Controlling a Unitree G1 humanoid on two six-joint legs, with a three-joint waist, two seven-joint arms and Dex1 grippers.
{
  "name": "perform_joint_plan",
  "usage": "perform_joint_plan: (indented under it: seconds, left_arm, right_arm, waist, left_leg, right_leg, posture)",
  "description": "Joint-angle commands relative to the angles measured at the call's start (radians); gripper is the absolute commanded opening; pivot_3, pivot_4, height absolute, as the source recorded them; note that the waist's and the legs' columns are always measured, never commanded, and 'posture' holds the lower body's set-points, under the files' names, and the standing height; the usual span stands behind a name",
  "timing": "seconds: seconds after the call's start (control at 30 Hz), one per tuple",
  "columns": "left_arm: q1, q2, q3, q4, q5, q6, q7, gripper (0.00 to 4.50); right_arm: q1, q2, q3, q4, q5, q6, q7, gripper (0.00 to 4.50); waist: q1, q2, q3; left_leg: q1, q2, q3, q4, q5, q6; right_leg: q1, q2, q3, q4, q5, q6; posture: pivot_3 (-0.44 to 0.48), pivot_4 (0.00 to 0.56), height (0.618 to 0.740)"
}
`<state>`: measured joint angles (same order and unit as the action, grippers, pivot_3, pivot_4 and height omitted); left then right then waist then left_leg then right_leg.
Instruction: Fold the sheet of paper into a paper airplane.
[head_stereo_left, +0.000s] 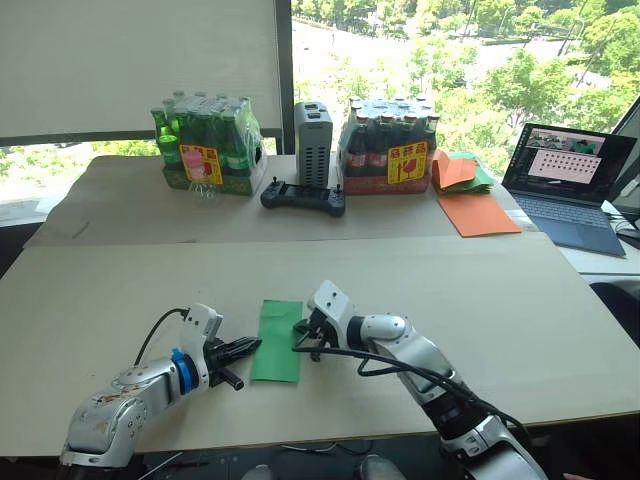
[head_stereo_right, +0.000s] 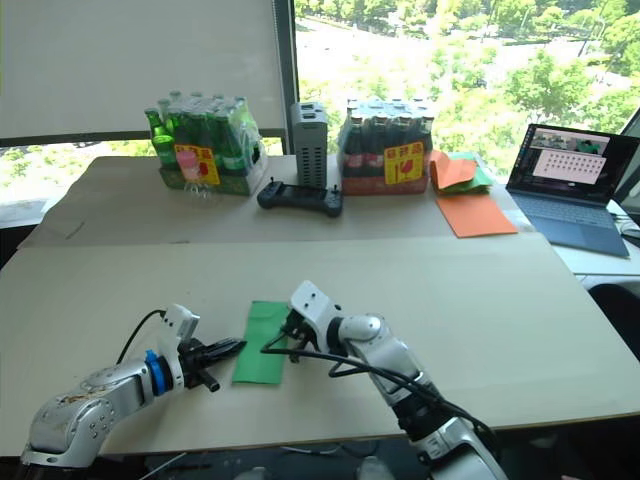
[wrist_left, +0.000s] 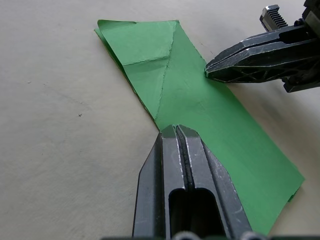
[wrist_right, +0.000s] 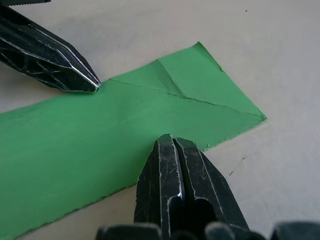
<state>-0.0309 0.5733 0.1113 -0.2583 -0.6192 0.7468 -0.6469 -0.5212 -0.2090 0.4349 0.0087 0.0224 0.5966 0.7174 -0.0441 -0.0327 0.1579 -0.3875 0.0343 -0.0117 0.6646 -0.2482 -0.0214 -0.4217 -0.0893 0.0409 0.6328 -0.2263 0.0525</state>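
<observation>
- The sheet of paper is lying flat on the desk right in front of me, already doubled into a long narrow strip with one corner turned down at its far end.
- I am pressing my left gripper against one long edge with its jaws closed tip to tip and gripping nothing.
- I am resting my right gripper at the opposite long edge, jaws likewise shut and empty.
- I am judging the paper light, thin and limp; it will likely slide on the smooth desk and tear easily, so I should pin one side and lift by an edge or corner.
- I am counting one green strip, two packs of bottles, one laptop.
</observation>
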Motion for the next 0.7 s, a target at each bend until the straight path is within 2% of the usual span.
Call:
perform_joint_plan:
  seconds: [0.03, 0.7]
  left_arm:
    - [0.002, 0.004, 0.005, -0.020, 0.001, 0.011, 0.002, 0.02]
    - [-0.007, 0.001, 0.007, -0.011, 0.001, 0.010, 0.003, 0.02]
  right_arm:
    - [0.035, -0.031, 0.065, -0.004, -0.004, 0.035, 0.052, 0.00]
    - [0.050, -0.125, 0.125, -0.101, 0.030, 0.085, 0.206, 0.00]
  waist:
    - [0.000, 0.000, 0.000]
    - [0.002, 0.000, 0.000]
  left_leg:
    - [0.000, 0.000, 0.000, 0.000, 0.000, 0.000]
    - [0.000, 0.000, 0.000, 0.000, 0.000, 0.000]
  right_leg:
    - [0.000, 0.000, 0.000, 0.000, 0.000, 0.000]
    - [0.000, 0.000, 0.000, -0.001, 0.000, 0.000]
  posture:
    - [0.000, 0.150, 0.727]
    - [0.000, 0.150, 0.727]
